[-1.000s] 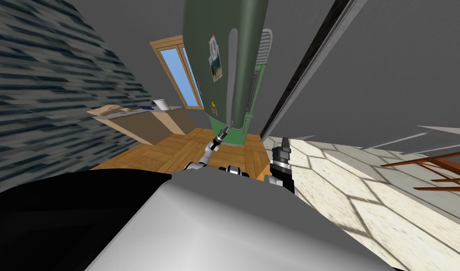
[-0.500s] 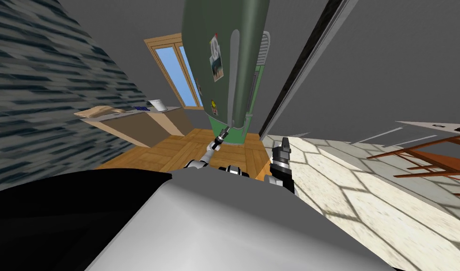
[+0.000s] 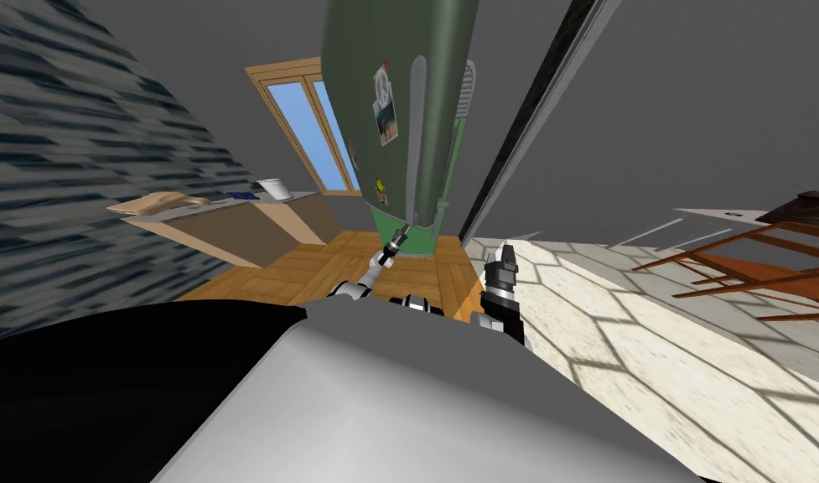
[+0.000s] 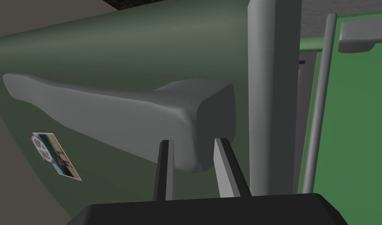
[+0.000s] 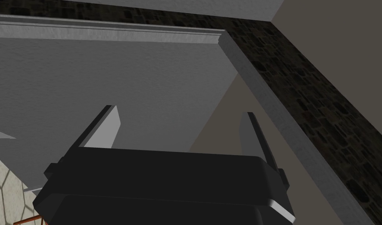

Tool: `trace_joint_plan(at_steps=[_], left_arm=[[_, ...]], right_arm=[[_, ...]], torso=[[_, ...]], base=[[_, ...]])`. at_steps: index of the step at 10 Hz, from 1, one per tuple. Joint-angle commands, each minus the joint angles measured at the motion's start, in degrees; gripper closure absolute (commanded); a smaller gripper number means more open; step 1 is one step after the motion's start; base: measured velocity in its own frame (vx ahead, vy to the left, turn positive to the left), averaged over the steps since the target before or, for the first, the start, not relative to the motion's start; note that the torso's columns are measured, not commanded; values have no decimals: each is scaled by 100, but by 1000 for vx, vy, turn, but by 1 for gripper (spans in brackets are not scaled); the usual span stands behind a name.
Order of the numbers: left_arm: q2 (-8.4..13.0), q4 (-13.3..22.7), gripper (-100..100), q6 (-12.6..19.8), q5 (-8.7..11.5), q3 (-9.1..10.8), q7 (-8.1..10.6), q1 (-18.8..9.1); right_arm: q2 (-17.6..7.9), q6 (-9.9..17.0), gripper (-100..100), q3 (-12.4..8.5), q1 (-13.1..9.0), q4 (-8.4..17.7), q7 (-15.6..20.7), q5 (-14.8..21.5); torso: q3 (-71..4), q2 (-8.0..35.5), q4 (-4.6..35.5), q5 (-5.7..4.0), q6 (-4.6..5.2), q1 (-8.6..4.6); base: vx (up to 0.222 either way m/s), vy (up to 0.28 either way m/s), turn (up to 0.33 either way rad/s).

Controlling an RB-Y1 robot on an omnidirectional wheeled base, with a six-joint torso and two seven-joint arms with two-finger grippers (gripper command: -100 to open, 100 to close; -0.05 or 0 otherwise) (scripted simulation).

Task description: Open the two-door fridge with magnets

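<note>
The fridge's dark green door (image 3: 374, 50) carries several magnets (image 3: 386, 113) and a long grey handle (image 3: 416, 134). My left gripper (image 3: 401, 233) is at the handle's lower end. In the left wrist view my left gripper (image 4: 194, 158) is shut on the thick end of the handle (image 4: 119, 113), its fingers (image 4: 164, 168) pressing both sides. The door stands ajar: its grey edge strip (image 4: 272, 97) and the brighter green fridge body (image 4: 354, 117) show beside it. My right gripper (image 3: 506, 251) hangs beside my chest, and my right gripper (image 5: 178, 125) is open with nothing in it.
A low counter (image 3: 223, 222) with small items stands to the left under a wood-framed window (image 3: 311, 126). A grey wall edge (image 3: 533, 117) runs close on the fridge's right. A wooden chair (image 3: 751, 268) stands on pale tiles at the far right.
My view has swung: the counter, window and chair have all slid leftward. The fridge body shows narrower behind the door. The left gripper keeps its hold on the handle.
</note>
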Motion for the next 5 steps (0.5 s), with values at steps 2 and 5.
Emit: trace_joint_plan(at_steps=[2,5], left_arm=[[141,104,100,160,562,-223,-378,-312],[221,355,100,296,1005,-547,-765,-519]], right_arm=[[-2,0,0,-2,-2,0,0,0],[-2,1,0,-2,-2,1,0,0]], torso=[[35,54,-7,15,12,29],[24,32,-22,6,29,-6]], base=[[-95,139,-132],[-125,157,-141]])
